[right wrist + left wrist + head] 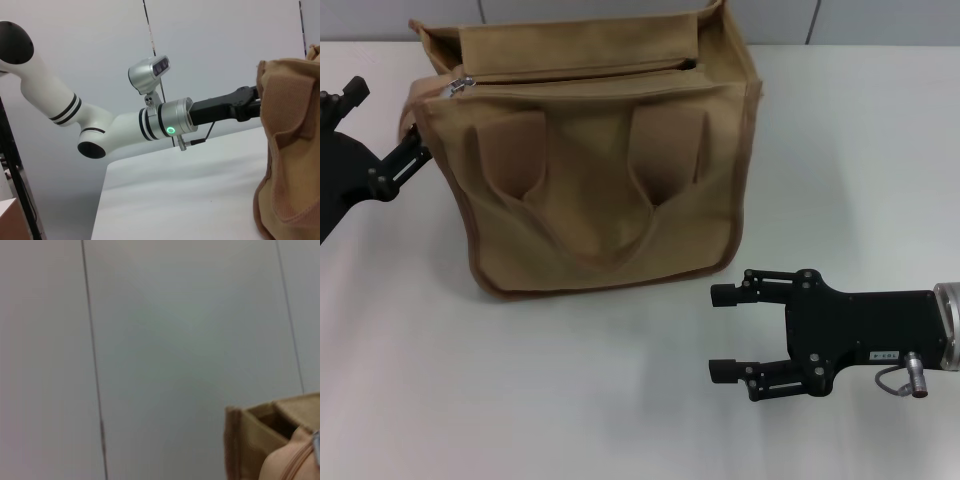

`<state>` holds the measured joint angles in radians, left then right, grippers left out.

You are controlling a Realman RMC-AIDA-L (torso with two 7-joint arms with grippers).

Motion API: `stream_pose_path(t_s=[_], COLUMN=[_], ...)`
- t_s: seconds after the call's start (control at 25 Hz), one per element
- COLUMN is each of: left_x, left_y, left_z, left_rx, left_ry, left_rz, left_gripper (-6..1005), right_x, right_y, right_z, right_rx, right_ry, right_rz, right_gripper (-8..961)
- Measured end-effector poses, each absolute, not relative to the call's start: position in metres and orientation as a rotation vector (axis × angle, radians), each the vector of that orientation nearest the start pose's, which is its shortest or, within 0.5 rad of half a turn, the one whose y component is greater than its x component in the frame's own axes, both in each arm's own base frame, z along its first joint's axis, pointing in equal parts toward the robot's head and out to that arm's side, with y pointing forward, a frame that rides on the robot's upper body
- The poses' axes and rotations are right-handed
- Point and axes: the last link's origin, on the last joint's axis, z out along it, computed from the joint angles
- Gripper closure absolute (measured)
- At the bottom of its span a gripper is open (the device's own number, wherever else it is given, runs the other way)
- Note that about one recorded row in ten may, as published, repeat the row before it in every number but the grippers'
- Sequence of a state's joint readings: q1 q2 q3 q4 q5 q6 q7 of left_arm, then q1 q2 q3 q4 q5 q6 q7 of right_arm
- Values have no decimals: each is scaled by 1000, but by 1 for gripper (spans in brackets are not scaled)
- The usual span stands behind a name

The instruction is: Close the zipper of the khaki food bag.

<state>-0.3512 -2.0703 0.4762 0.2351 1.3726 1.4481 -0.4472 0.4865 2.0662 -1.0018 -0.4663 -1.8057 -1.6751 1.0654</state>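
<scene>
On the white table [570,400], toward the far left of the head view, stands the khaki food bag [590,200], upright, with its front pockets and one soft loop handle [595,235] facing the robot. Along its top panel runs the zipper [580,75]; a dark gap shows along the line toward the bag's right end, so it is not closed there. The small silver pull tab [460,84] sits at the bag's left end, near the top corner.

The left gripper [418,140] is at that same left side of the bag, its black fingers reaching to the brown-piped edge just below the pull tab (they stand wide apart and do not pinch the cloth). The right wrist view shows the left arm's black gripper meeting the bag's side. The left wrist view catches only a corner of the bag and a grey wall [175,340].

The right gripper [725,333] hovers over the table in front of the bag's right corner, apart from it, its two fingers spread wide and holding nothing.
</scene>
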Motion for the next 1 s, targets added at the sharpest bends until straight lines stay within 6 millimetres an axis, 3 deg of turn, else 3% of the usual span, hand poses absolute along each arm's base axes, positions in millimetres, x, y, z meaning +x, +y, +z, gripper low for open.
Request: stream_pose_path(t_s=[0.56,0.76,1.0], left_x=[-318,-313,-310], left_y=[297,292,287], left_z=[11,13,12], left_rx=[-1836,-1832,-1826], left_ry=[-190,-161,-144], left_rz=[-827,-869,-905], left_gripper=[186,403,520], right_x=[251,250,248], right_y=[273,274,275], right_z=[-47,-46,-46], right_rx=[-2993,-2987,-2976], right_ry=[306,305,307], right_rz=[886,902,917], right_gripper=[158,158,159])
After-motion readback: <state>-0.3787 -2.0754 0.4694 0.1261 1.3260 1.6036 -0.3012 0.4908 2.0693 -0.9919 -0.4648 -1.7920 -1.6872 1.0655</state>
